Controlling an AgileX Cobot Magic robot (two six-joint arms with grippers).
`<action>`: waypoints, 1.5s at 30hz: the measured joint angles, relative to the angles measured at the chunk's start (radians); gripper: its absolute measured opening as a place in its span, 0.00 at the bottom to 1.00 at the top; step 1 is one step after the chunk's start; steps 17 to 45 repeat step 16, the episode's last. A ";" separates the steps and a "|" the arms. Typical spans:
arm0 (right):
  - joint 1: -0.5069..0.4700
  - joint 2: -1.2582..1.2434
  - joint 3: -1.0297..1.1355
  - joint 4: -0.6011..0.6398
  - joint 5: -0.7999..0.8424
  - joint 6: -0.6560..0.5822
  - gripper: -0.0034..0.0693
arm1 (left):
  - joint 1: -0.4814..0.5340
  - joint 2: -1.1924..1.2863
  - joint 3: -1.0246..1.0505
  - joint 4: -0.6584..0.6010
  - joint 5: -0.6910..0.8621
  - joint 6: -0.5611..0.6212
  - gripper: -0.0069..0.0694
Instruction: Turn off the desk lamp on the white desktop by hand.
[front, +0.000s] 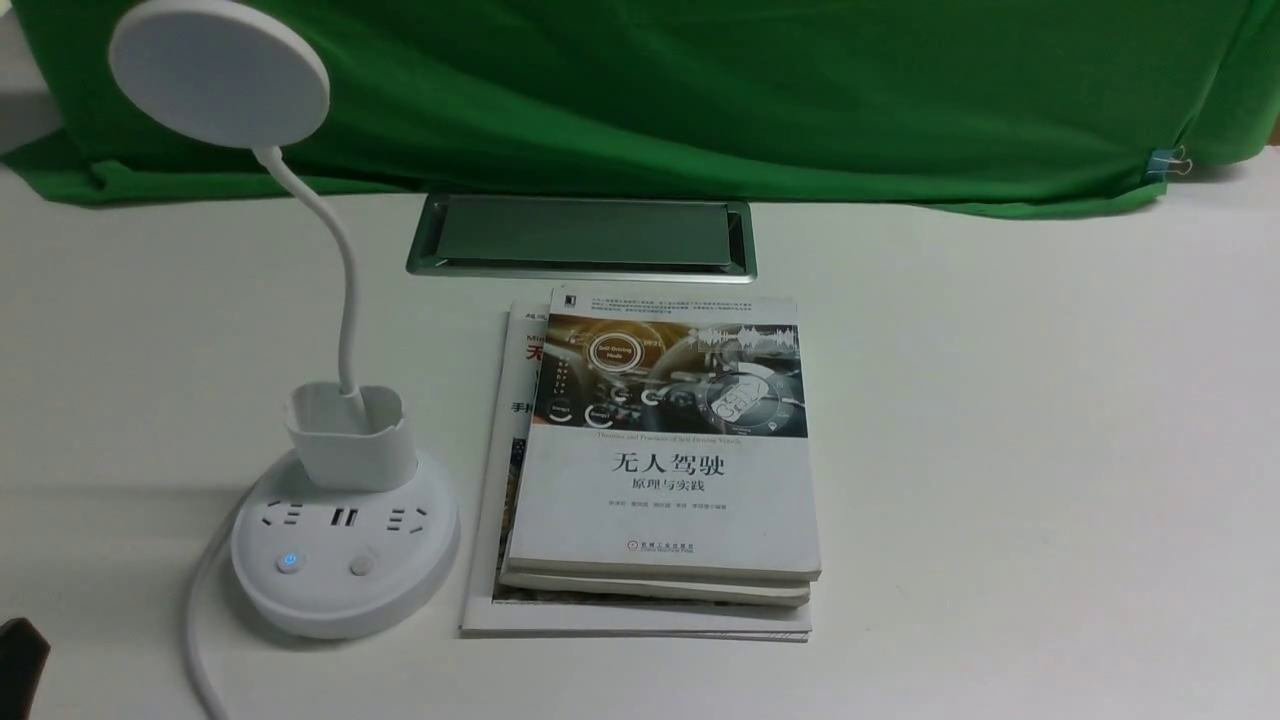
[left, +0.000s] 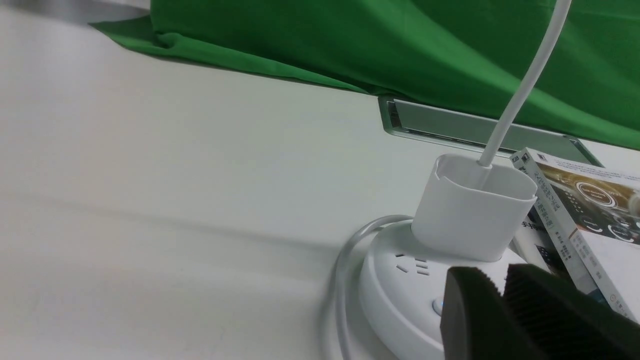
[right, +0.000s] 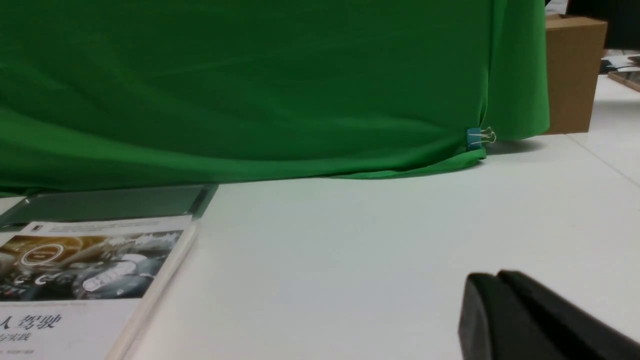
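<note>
The white desk lamp stands at the left of the white desktop. Its disc head is up on a bendy neck, with a cup holder above the round base. Of the two buttons, the left button glows blue and the right button is unlit. In the left wrist view my left gripper is shut and empty, just in front of the base, near the glowing button. Only a dark tip of it shows in the front view. My right gripper is shut and empty over bare desktop.
A stack of books lies right of the lamp. A silver-framed hatch is set in the desktop behind them. Green cloth covers the back. The lamp's white cord runs off the front edge. A brown box stands far right.
</note>
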 joint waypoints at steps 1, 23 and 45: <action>0.000 0.000 0.000 0.000 0.000 0.000 0.10 | 0.000 0.000 0.000 0.000 0.000 0.001 0.20; 0.000 0.000 0.000 0.000 0.000 0.000 0.10 | 0.000 0.000 0.000 0.000 0.000 0.003 0.21; 0.000 0.000 0.000 0.000 0.000 0.000 0.10 | 0.000 0.000 0.000 0.000 0.000 0.003 0.21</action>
